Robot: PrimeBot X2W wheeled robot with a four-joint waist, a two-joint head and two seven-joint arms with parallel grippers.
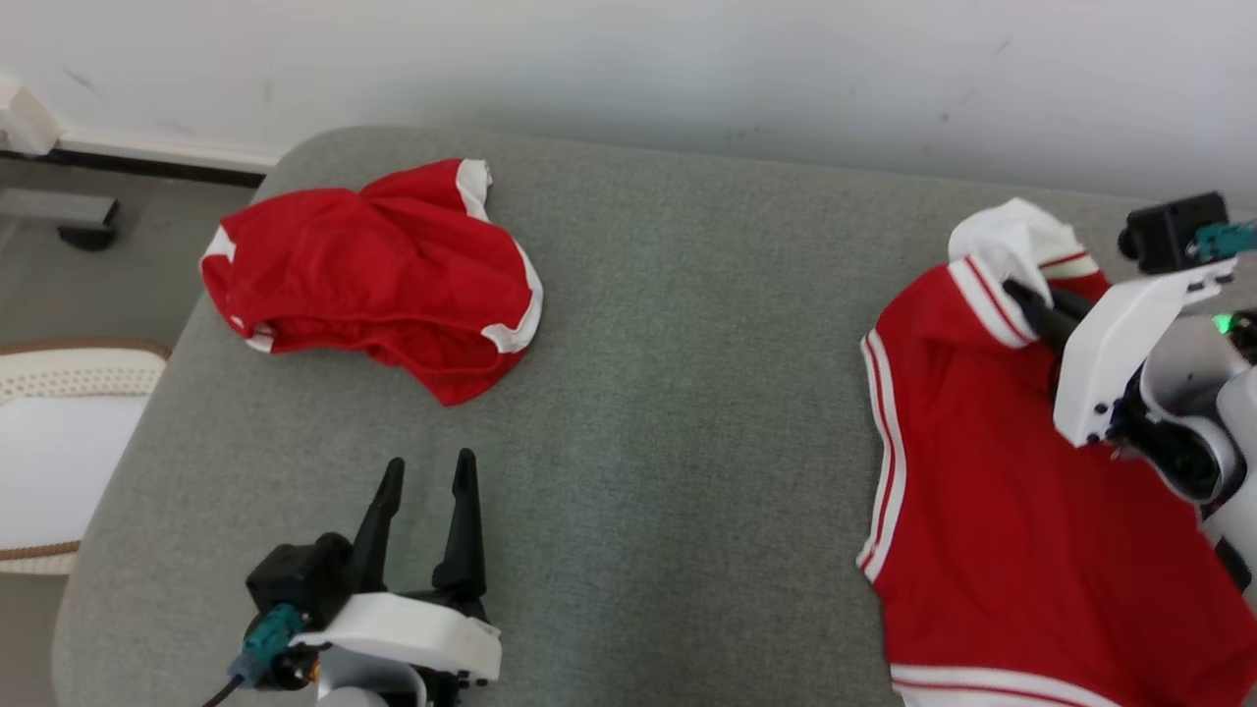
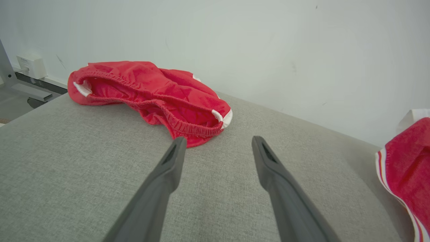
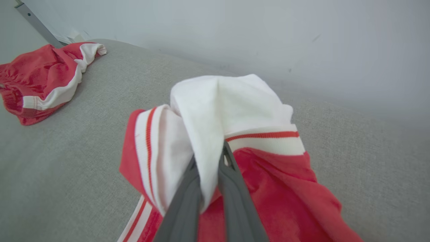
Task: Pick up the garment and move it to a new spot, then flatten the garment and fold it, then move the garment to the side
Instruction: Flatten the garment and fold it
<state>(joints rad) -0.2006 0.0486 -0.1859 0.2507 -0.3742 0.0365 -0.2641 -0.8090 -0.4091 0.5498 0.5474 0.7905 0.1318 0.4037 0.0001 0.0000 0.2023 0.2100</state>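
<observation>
Grey woven cushion (image 1: 668, 412) nearest, under left gripper (image 1: 429, 460): dark fingers spread wide, gripping nothing, pointed toward crumpled red shorts (image 1: 373, 265). Seen along those fingers from left wrist view: elastic waistband of shorts gaping open, a detail flattened out from head view. On right side of cushion, garment (image 1: 992, 511): red jersey, white stripes along its side and hem, white sleeve bunched upward. Right gripper (image 1: 1013, 291) clamped nearly closed on that bunch; from head view, pinch half masked by white wrist shell (image 1: 1120, 344). Laid bare from right wrist view: fold of white cloth squeezed between both fingers, red-striped ribbed bands to either side, red body sagging below. Farther off, shorts near far left corner, well apart from garment. Beyond, pale wall (image 1: 687, 59)
</observation>
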